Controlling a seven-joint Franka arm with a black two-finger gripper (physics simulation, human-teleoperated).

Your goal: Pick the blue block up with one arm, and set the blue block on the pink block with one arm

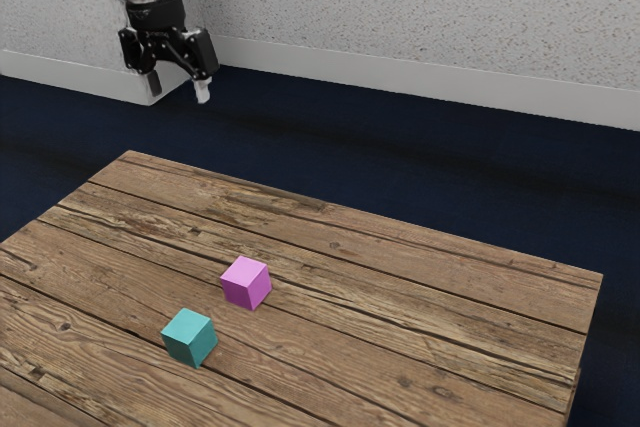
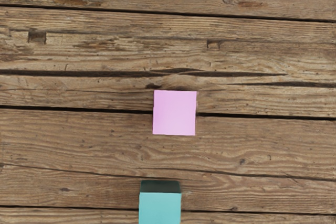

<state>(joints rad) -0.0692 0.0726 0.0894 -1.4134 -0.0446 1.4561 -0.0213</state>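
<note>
A teal-blue block (image 1: pixel 189 337) rests on the wooden table (image 1: pixel 420 297) near its front, and a pink block (image 1: pixel 246 282) sits just behind it toward the exterior view's right, a small gap between them. My gripper (image 1: pixel 178 85) hangs high above the table's far left corner, fingers apart and nothing between them. From the wrist camera I look straight down on the pink block (image 2: pixel 175 112) and the blue block (image 2: pixel 160 202), both far below my hand.
The plank table (image 2: pixel 79 51) ends at a right edge in the exterior view, with dark blue floor (image 1: pixel 420 147) beyond. A grey wall with a white baseboard (image 1: pixel 430 77) runs behind.
</note>
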